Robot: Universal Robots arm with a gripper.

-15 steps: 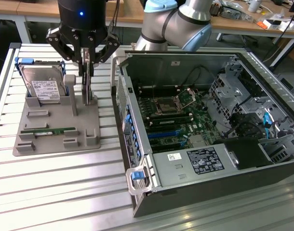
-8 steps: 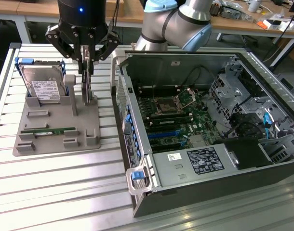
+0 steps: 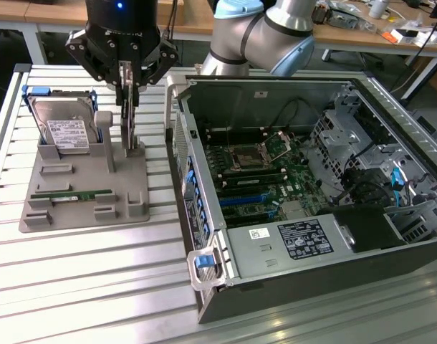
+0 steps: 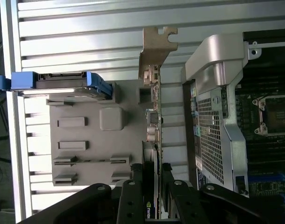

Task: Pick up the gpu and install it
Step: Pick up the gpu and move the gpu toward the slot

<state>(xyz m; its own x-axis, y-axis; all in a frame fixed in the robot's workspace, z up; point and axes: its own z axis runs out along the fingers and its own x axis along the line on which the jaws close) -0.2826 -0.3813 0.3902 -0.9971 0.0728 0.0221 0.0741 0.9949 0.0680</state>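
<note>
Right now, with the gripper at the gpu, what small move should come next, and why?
Probably a slow, straight lift, if the grip is firm. The gripper sits astride the top edge of the gpu, the gpu stands upright in a slot of the grey holder, and the open computer case waits beside it.

Silver arm point(image 3: 276, 36) with pale-blue joint caps point(image 3: 236, 8); black hand point(image 3: 127, 89) showing a blue light point(image 3: 119, 6).

One gpu point(image 4: 153, 119), one hard drive point(image 3: 66, 129)
</note>
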